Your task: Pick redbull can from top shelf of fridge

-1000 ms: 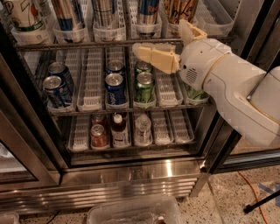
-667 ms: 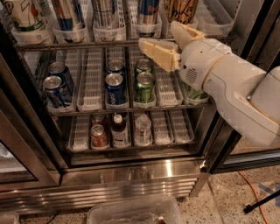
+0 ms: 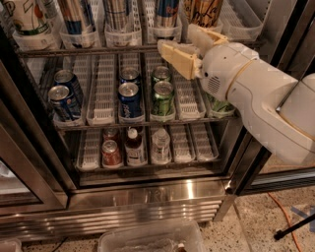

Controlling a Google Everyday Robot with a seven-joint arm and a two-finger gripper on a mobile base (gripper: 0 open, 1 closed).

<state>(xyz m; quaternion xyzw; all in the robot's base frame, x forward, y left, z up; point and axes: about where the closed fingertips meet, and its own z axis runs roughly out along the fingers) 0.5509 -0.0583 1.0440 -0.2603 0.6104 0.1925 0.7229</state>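
The redbull can point(image 3: 166, 12) stands in a clear lane tray on the top shelf point(image 3: 98, 50) of the fridge point(image 3: 147, 196); only its lower blue-and-silver part with a red mark shows, the lid cut off by the frame's top. My gripper point(image 3: 178, 39) hangs just below and right of it, at the shelf's front rail. Its tan fingers point(image 3: 179, 59) are open with nothing between them. A tall tan-and-black can point(image 3: 202, 11) stands right of the redbull can, partly behind my upper finger.
More tall cans point(image 3: 117, 12) and a white cup point(image 3: 29, 17) fill the top shelf's left lanes. Short blue cans point(image 3: 130, 98) and green cans point(image 3: 162, 96) sit on the middle rack, small bottles point(image 3: 133, 145) below. A plastic bin point(image 3: 152, 238) lies on the floor, an orange cable point(image 3: 285, 216) at right.
My gripper has stayed at the top shelf's front rail and moved only slightly, still close under the redbull can. The cans have not moved.
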